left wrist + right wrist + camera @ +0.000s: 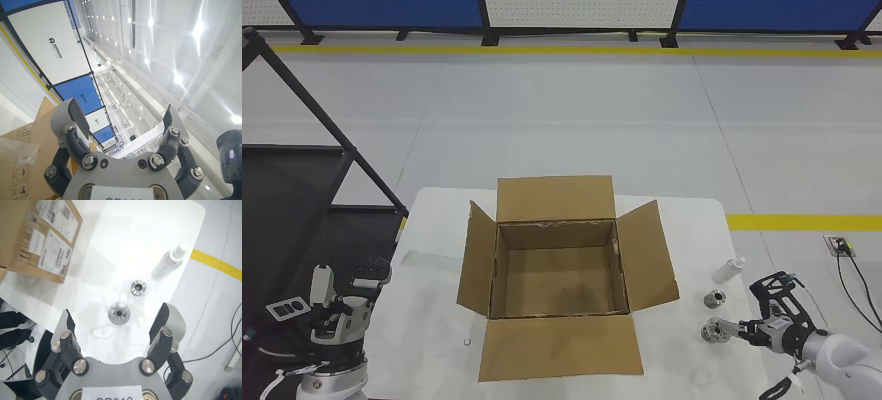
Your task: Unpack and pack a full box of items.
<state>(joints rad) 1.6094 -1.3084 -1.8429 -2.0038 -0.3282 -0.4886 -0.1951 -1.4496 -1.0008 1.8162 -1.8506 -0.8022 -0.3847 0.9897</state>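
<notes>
An open cardboard box (pixel 554 347) stands mid-table with all flaps spread and a bare bottom. On the white table (pixel 682 220) to its right are a flat metal disc (pixel 713 330) (pixel 119 313), a small metal collet (pixel 714 297) (pixel 138 287) and a white spray bottle (pixel 729 269) (pixel 166 266) standing upright. My right gripper (pixel 758 308) (pixel 117 314) is open just above the table's near right edge, with the disc in line between its fingers and nothing held. My left gripper (pixel 346 277) (pixel 124 117) is open, points up at the ceiling beside the table's left end, and is empty.
A black framed rack (pixel 302 190) stands left of the table. A small wire hook (pixel 468 346) lies near the box's front left flap. A clear plastic bag (pixel 19 149) shows against the box side (pixel 24 166). A cable (pixel 857 285) runs on the floor at right.
</notes>
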